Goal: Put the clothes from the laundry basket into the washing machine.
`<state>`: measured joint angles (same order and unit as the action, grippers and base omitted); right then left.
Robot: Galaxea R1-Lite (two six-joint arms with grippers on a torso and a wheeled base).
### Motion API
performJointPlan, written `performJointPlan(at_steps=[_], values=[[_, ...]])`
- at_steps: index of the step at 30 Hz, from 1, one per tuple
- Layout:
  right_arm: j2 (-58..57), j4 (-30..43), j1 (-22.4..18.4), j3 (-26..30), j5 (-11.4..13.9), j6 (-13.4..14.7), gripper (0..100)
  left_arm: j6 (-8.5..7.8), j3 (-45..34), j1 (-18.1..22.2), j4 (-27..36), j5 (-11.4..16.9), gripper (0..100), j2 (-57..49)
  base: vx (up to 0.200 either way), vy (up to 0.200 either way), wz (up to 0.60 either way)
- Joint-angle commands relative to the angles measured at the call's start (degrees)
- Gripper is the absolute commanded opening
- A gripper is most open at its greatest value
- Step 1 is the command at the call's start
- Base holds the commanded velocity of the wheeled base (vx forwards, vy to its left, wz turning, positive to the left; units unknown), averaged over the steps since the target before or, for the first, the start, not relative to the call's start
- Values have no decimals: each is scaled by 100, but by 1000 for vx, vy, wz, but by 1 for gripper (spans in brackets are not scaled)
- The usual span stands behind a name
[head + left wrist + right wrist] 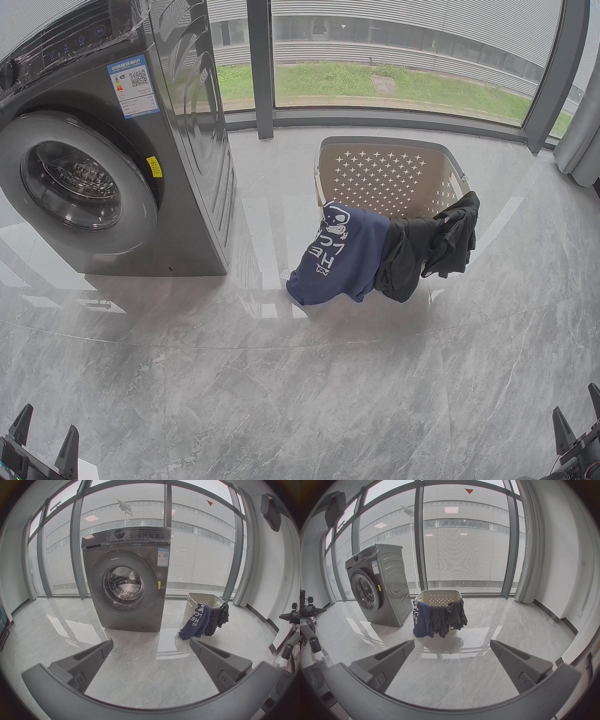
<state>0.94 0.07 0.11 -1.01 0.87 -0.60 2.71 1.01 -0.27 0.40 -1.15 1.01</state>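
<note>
- The left gripper (47,431) sits low at the left, well short of the clothes, spread wide and empty.
- The washing machine (112,144) stands on the floor (300,387) at the left.
- The laundry basket (387,172) stands to its right, apart from it and near the window (400,56).
- A navy shirt (344,256) hangs over the basket's near rim, its hem down at the floor.
- A black garment (431,244) hangs over the same rim, touching the shirt.
- The right gripper (576,406) sits low at the right, spread and empty.

Left hand (151,642), right hand (452,642): dark grey, tapered fingers (90,659).
</note>
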Motion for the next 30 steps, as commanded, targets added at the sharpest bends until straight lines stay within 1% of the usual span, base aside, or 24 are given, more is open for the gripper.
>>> performJointPlan(at_steps=[1,20,30], values=[[-94,1,7,92,1,-2,100,2,-84,0,-5,0,100,-48,0,-200,0],[-94,1,7,92,1,-2,100,2,-84,0,4,0,100,-48,0,-200,0],[-85,1,-2,92,1,-2,100,11,-84,0,-5,-8,100,-48,0,0,0]])
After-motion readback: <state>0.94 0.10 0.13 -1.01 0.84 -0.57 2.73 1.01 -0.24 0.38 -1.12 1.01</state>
